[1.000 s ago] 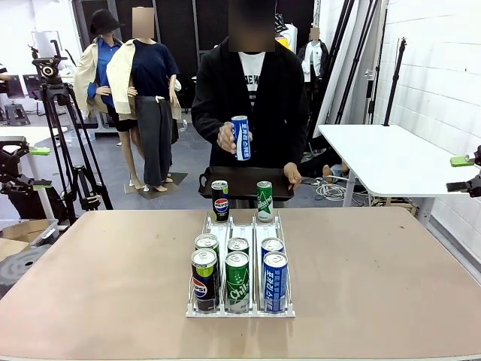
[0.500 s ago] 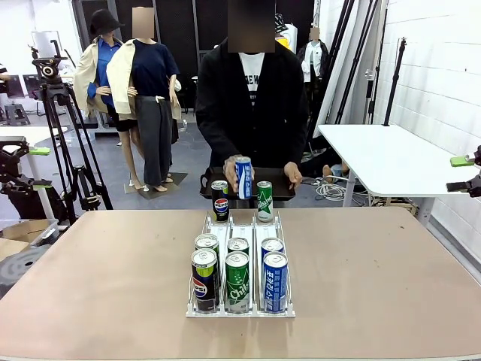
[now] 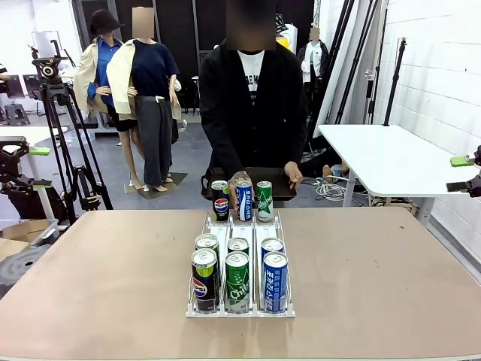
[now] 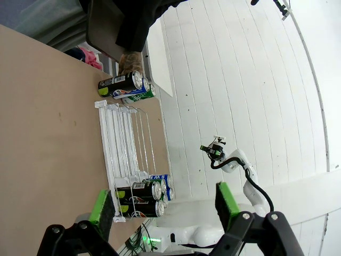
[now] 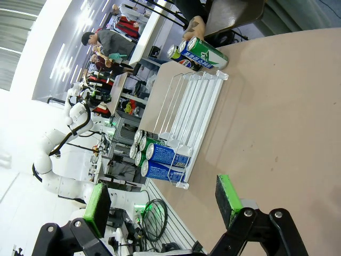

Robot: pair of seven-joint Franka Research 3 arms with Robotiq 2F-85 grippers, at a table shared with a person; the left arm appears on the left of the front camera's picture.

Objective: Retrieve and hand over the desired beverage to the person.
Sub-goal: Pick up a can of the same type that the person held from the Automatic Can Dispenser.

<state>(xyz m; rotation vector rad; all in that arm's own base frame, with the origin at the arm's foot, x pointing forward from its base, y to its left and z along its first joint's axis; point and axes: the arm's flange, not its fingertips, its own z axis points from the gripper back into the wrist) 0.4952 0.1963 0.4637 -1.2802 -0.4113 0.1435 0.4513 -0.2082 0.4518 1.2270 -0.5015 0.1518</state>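
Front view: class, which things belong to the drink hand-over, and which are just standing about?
Belong to the job:
the person
white can rack
six cans at its near end
three cans at its far end

Just standing about:
camera tripod
white side table

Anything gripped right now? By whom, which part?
Left tool and right tool are open and empty. The person's hand grips the blue can around its side, at the far end of the rack.
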